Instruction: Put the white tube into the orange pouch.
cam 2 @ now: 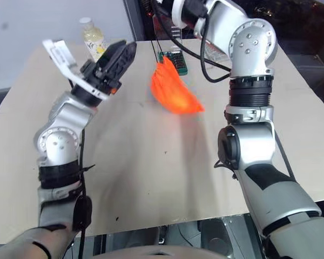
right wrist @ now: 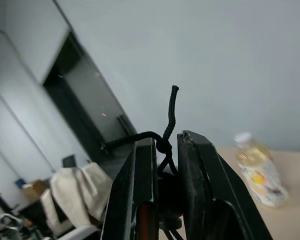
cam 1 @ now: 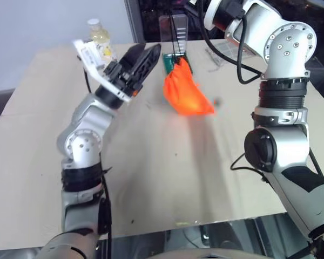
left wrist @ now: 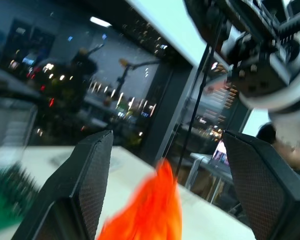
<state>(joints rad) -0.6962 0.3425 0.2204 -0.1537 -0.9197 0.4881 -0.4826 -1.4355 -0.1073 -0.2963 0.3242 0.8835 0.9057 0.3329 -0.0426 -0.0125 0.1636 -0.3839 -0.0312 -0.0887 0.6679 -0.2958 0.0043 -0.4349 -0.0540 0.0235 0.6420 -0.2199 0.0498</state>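
A: Cord (right wrist: 166, 131), black and knotted, sits pinched between the fingers of the right tool (right wrist: 165, 150), which are drawn in tight on it.

B: And what hangs from that cord?

A: The orange pouch (cam 1: 184, 93). It dangles above the far middle of the table (cam 1: 167, 178), its narrow gathered neck up and its wider body sagging toward the right. Whether anything is inside it I cannot tell; the mouth is bunched up.

B: How is the right arm set?

A: Raised high, forearm upright at the right side, the wrist bending over to the left at the far edge.

B: The left tool?

A: The left tool (cam 1: 136, 60) has its two black fingers (left wrist: 87, 185) spread wide apart with nothing between them. It is lifted off the table, pointing up and toward the pouch, just to the left of it and not touching. The left arm rises from the near left, elbow bent.

B: The white tube?

A: I cannot make it out with any certainty.

B: Anything else out there?

A: A yellowish bottle (cam 1: 99, 36) with a white cap stands at the far left edge, behind the left tool. A green object (cam 1: 171, 60) lies on the table behind the pouch.
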